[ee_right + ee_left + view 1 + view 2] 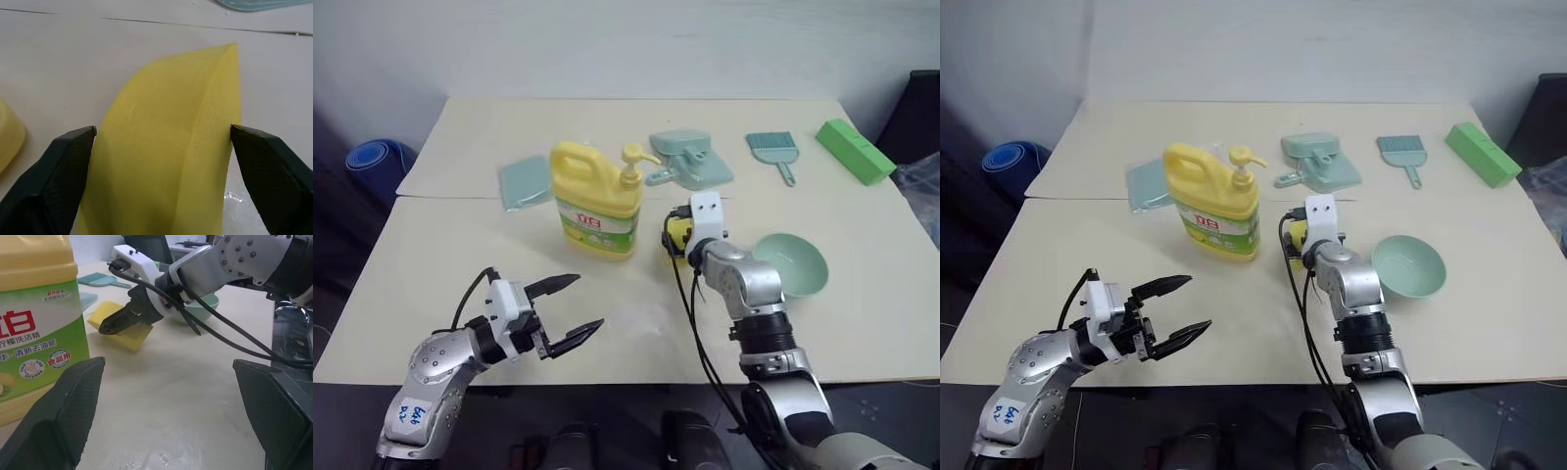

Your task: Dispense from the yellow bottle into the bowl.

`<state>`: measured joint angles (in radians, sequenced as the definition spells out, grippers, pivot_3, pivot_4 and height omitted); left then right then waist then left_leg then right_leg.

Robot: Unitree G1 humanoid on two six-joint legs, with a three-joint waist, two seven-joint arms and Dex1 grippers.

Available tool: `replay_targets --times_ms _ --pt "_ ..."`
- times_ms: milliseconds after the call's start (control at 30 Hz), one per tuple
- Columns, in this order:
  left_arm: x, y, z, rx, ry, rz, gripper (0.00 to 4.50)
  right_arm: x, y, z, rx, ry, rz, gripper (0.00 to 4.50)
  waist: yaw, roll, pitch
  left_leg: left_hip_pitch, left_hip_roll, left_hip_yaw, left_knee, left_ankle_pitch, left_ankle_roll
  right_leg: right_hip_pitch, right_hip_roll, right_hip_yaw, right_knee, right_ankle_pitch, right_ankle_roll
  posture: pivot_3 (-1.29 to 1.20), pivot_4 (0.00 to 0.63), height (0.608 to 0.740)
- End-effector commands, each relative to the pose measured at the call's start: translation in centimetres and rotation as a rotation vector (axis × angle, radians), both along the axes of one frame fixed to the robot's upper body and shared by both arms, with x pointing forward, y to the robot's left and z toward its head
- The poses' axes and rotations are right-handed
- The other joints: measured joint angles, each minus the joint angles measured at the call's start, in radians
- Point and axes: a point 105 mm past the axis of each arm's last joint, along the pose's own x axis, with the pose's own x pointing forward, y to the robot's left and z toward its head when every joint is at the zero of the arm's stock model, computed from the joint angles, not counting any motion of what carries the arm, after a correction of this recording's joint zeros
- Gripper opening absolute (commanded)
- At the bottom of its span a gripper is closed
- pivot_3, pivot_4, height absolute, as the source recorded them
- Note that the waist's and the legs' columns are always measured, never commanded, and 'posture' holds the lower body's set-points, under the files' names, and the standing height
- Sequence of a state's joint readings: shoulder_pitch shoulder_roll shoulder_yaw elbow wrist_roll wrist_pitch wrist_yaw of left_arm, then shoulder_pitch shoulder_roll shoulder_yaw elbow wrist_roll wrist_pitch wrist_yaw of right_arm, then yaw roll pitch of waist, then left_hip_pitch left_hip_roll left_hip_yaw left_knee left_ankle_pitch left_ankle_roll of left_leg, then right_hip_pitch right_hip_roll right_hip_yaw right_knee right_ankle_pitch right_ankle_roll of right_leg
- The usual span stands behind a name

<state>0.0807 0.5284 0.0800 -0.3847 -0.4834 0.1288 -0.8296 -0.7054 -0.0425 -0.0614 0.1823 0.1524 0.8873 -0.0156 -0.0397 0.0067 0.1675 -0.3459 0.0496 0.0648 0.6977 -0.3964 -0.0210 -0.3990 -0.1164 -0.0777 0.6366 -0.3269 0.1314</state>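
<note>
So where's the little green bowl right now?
The bowl sits on the table's right side, just right of the right gripper, with the yellow bottle further left.

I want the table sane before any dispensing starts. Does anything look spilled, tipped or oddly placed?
Nothing looks spilled or tipped. The large yellow plastic pump bottle stands upright, and the small pale mint-green bowl sits upright. One oddity: the right end effector sits open around the small yellow sponge, not at the bottle or bowl.
</note>
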Motion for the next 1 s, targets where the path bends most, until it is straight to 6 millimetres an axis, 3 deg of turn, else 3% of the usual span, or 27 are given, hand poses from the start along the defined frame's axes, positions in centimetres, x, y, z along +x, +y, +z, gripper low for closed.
replay_targets --times_ms 33,200,333,400,500,600,633,700,833,900,1000 --pt "-0.2 -0.1 1.0 0.005 -0.057 -0.006 4.5 -0.6 -0.1 -0.8 0.031 0.042 -0.007 3.41 -0.001 0.0 0.0 0.0 0.0 0.0 0.0 0.0 0.0 0.0 0.0 0.0 0.0 0.0 0.0 0.0 0.15 0.74" --pt "0.0 -0.1 1.0 0.007 -0.062 -0.005 4.5 -0.7 -0.8 0.3 0.111 0.01 -0.03 2.74 0.0 0.0 0.0 0.0 0.0 0.0 0.0 0.0 0.0 0.0 0.0 0.0 0.0 0.0 0.0 0.0 0.15 0.74" --pt "0.1 -0.4 1.1 0.008 -0.068 -0.014 4.5 -1.2 -1.6 4.4 0.221 -0.099 0.065 2.7 0.0 0.001 0.0 -0.001 0.0 0.0 0.0 0.0 0.0 0.0 0.0 0.0 -0.001 0.0 0.0 0.0 0.15 0.74" --pt "0.3 -0.3 1.4 0.001 -0.075 -0.01 4.5 -1.8 -4.3 7.8 0.209 -0.198 0.1 2.7 0.006 0.002 0.001 -0.005 0.0 -0.001 0.001 0.0 0.0 -0.004 0.0 0.0 -0.001 0.0 0.0 0.0 0.15 0.74" --pt "0.3 -0.3 1.9 -0.025 -0.08 -0.02 4.5 -2.3 -10.7 11.8 0.123 -0.301 0.022 2.7 0.017 0.003 0.002 -0.01 -0.002 -0.001 0.002 0.0 0.0 -0.009 -0.002 0.0 0.0 0.0 0.001 0.0 0.15 0.74" --pt "0.3 -0.6 2.1 -0.04 -0.078 -0.045 4.5 -2.2 -16.0 13.7 0.027 -0.342 -0.062 2.7 0.012 0.002 0.001 -0.01 -0.002 0.0 0.0 0.0 0.001 -0.009 -0.001 0.0 -0.001 0.001 0.001 0.0 0.15 0.74" --pt "0.4 -0.7 2.1 -0.041 -0.078 -0.051 4.5 -1.9 -17.9 13.6 -0.023 -0.333 -0.086 2.7 0.01 0.002 0.002 -0.01 -0.002 0.0 0.0 0.0 0.001 -0.009 -0.001 0.0 -0.001 0.001 0.001 0.0 0.15 0.74" --pt "0.6 -1.1 2.0 -0.041 -0.076 -0.067 4.5 -1.0 -22.7 11.0 -0.166 -0.243 -0.152 2.7 0.008 0.001 0.001 -0.008 -0.001 0.004 0.0 0.0 0.001 -0.008 0.0 0.001 -0.003 0.001 0.001 0.0 0.15 0.74" --pt "1.0 -1.2 1.9 -0.036 -0.077 -0.076 4.5 -0.8 -27.2 7.8 -0.299 -0.141 -0.205 2.7 -0.003 0.001 0.001 -0.007 -0.001 0.008 -0.001 0.001 0.002 -0.007 0.0 0.003 -0.007 0.001 0.002 0.0 0.15 0.74" --pt "1.2 -1.2 2.0 -0.038 -0.081 -0.074 4.5 -0.9 -28.7 7.7 -0.301 -0.164 -0.258 3.43 -0.013 0.003 0.003 -0.007 0.0 0.009 -0.001 0.002 0.002 -0.009 0.0 0.003 -0.007 0.001 0.003 0.0 0.15 0.74" --pt "1.3 -1.2 2.0 -0.038 -0.082 -0.074 4.5 -1.1 -29.3 8.4 -0.281 -0.202 -0.244 4.39 -0.019 0.005 0.004 -0.009 0.0 0.009 -0.001 0.002 0.002 -0.01 -0.001 0.003 -0.006 0.002 0.003 0.0 0.15 0.74"
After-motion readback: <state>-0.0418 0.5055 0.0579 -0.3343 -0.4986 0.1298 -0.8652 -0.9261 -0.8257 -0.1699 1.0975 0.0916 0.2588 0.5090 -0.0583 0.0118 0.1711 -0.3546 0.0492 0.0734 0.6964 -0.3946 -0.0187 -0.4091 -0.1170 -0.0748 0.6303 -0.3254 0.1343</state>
